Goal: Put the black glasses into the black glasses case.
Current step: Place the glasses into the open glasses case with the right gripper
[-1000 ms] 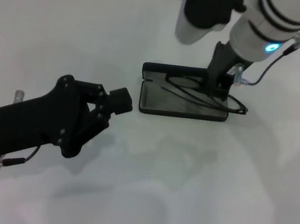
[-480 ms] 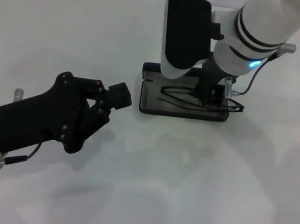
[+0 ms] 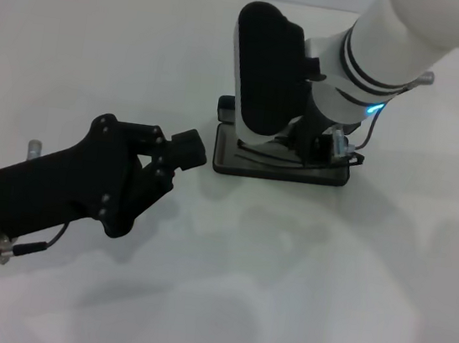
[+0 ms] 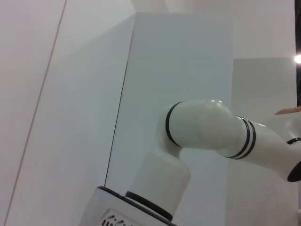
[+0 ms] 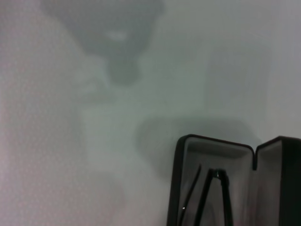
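The black glasses case lies open on the white table, its grey lining showing and its lid standing at the far side. My right gripper is low over the case, mostly hidden under its own forearm, and shut on the black glasses, which hang just over the tray. In the right wrist view the case and its lid show, with the glasses' thin temple arms over the tray. My left gripper is shut and empty, just left of the case.
The white table stretches bare in front of and around the case. My bulky right forearm hangs above the case's left half. The left wrist view shows only a white robot arm and pale walls.
My right arm has swung left and lower over the case, carrying the glasses down closer to the tray. The left gripper has barely moved.
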Controlling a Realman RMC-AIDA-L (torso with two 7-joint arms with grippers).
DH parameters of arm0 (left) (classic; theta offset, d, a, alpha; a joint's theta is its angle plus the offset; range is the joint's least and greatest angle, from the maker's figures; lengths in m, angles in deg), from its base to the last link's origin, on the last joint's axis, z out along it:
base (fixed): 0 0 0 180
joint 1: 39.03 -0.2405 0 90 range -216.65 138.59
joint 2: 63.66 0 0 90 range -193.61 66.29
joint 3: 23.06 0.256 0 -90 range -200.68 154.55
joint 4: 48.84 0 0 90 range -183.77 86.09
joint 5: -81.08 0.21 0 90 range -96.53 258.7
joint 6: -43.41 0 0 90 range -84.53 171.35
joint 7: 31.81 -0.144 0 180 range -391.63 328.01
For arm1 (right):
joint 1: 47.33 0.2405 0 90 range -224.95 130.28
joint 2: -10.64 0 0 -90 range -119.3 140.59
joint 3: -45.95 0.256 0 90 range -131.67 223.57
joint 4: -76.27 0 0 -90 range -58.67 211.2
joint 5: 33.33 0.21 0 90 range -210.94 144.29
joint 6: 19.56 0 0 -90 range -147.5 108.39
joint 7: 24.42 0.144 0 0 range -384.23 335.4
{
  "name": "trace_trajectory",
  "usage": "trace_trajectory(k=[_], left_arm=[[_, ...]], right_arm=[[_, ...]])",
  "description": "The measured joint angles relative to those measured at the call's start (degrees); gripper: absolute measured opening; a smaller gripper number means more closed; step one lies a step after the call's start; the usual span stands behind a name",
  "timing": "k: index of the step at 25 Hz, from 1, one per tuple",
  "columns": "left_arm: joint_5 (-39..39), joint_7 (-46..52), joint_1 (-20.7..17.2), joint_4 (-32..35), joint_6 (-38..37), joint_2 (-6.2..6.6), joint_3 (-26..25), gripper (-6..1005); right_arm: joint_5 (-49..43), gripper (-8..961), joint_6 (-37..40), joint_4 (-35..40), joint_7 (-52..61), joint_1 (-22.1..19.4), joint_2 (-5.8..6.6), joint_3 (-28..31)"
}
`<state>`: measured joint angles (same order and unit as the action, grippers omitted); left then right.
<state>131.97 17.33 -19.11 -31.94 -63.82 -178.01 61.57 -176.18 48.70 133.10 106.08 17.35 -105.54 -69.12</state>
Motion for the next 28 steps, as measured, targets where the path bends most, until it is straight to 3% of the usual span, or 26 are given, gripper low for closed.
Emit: trace_trajectory(k=[28], left_arm=[[0.1, -0.1, -0.4, -0.1, 0.0, -0.52, 0.0, 66]], right_arm=[[-1.4, 62, -4.7, -1.8, -0.2, -0.2, 0.0, -3.4]])
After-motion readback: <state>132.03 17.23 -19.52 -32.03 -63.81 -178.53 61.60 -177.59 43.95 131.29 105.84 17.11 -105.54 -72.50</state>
